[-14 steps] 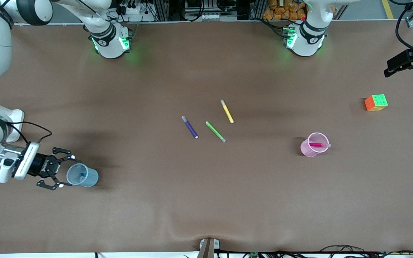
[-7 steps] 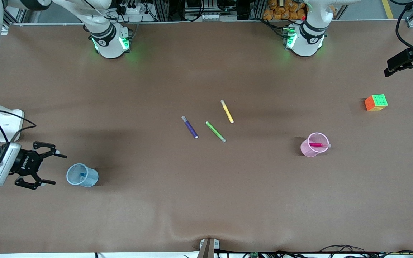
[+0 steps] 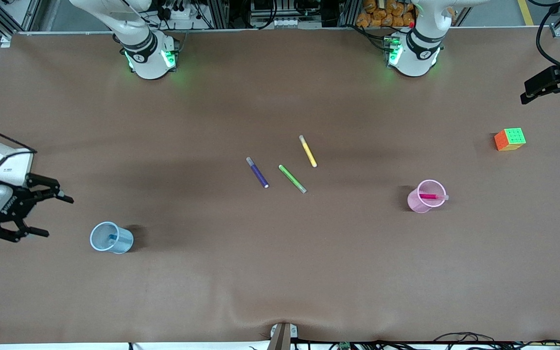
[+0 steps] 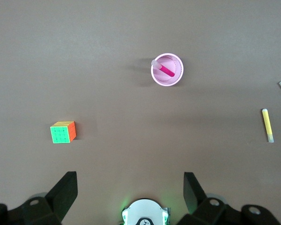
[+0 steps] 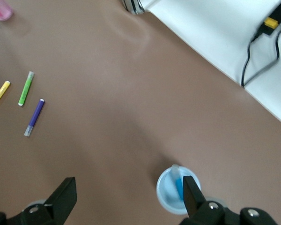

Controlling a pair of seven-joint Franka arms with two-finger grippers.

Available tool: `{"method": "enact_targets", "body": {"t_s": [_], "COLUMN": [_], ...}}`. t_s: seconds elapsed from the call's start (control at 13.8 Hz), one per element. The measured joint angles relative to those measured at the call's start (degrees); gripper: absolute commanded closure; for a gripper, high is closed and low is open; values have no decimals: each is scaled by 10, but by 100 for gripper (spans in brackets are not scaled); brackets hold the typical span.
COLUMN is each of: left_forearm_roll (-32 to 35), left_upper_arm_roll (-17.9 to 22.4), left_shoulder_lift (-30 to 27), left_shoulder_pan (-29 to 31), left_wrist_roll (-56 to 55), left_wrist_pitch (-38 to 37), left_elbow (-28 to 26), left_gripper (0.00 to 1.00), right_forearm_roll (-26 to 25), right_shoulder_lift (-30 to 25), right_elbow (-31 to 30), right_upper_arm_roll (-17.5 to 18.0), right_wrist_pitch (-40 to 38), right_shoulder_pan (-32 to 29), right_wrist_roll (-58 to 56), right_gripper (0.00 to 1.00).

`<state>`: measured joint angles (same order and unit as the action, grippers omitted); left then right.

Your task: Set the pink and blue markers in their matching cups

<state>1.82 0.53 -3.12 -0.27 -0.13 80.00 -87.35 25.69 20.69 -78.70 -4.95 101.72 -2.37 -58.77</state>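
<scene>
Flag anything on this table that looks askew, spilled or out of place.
Nothing stands out. The pink marker sits in the pink cup, the blue marker in the blue cup, both cups upright. Three spare markers lie loose mid-table, and a puzzle cube rests apart.

Right gripper (image 3: pixel 46 216) hangs open above the table; left gripper (image 4: pixel 130 187) open, raised.

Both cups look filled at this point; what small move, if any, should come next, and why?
Probably just retract the right hand to rest. The blue marker stands in the blue cup and the pink marker in the pink cup. Both hands are open and empty, the left hand waiting high near the cube. Nothing seems left.
</scene>
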Motion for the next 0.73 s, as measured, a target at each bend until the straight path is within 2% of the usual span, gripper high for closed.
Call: {"method": "enact_targets", "body": {"t_s": [0.15, 0.44, 0.73], "left_forearm_roll": [0, 0, 0], "left_upper_arm_roll": [0, 0, 0], "left_shoulder_lift": [0, 0, 0], "left_shoulder_pan": [0, -1, 0], "left_wrist_roll": [0, 0, 0], "left_wrist_pitch": [0, 0, 0], "left_elbow": [0, 0, 1], "left_gripper": [0, 0, 0], "right_forearm_roll": [-65, -159, -234], "right_shoulder_lift": [-32, -77, -142], "right_elbow": [0, -11, -78], "right_upper_arm_roll": [1, -7, -16], "right_wrist_pitch": [-28, -77, -83], "right_shoulder_pan": [21, 41, 43], "right_wrist_roll": [105, 233, 376], "right_gripper": [0, 0, 0]}}
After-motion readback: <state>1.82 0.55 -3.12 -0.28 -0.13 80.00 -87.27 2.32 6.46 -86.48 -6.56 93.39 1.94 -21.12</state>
